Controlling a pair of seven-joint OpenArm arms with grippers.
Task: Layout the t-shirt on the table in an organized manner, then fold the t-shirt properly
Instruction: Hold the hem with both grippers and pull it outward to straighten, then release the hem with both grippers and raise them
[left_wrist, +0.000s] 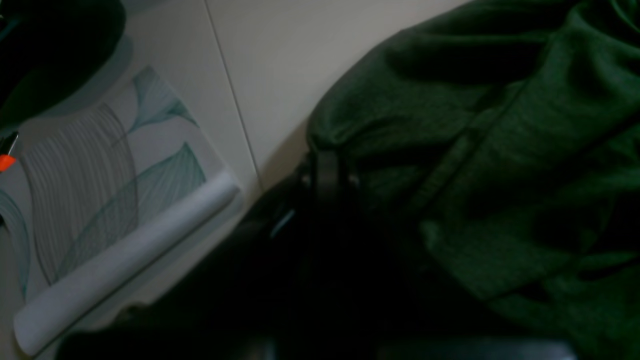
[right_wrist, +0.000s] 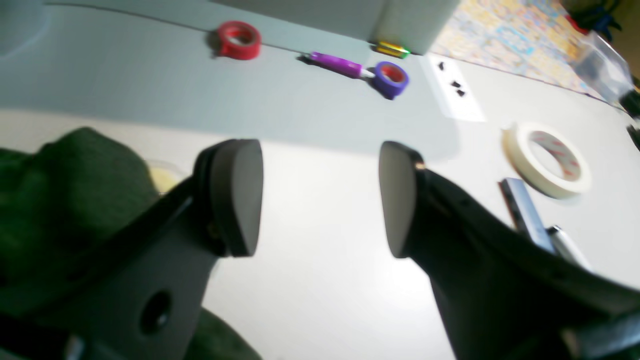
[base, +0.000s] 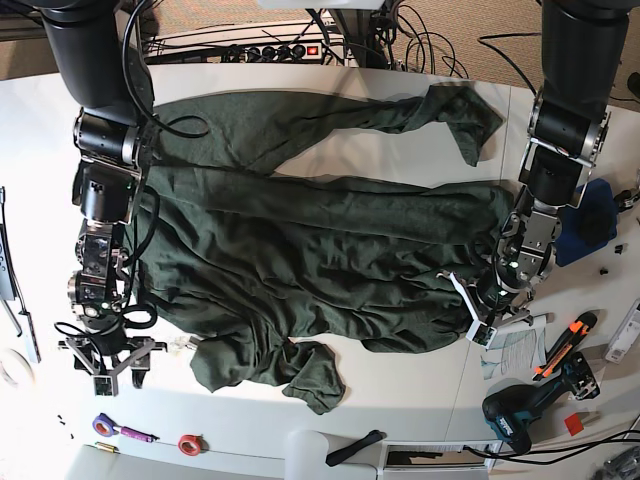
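Observation:
The dark green t-shirt (base: 300, 240) lies spread but wrinkled across the white table (base: 400, 395), one sleeve reaching to the far right and a crumpled flap at the near edge. At the shirt's right edge, my left gripper (base: 482, 318) is shut on the t-shirt; in the left wrist view the fabric (left_wrist: 490, 150) bunches at its dark fingertips (left_wrist: 325, 167). My right gripper (right_wrist: 320, 200) is open over bare table (right_wrist: 325, 290) with nothing between its pads. The shirt (right_wrist: 60, 200) lies just beside and under one finger. In the base view this gripper (base: 105, 372) sits off the shirt's left edge.
Near the right gripper lie a red tape roll (right_wrist: 239, 40), a purple tape roll (right_wrist: 391, 79), a purple marker (right_wrist: 335, 64) and a masking tape roll (right_wrist: 547, 160). A leaf-patterned paper (left_wrist: 100, 200), a drill (base: 520, 415) and an orange cutter (base: 565, 345) sit by the left gripper.

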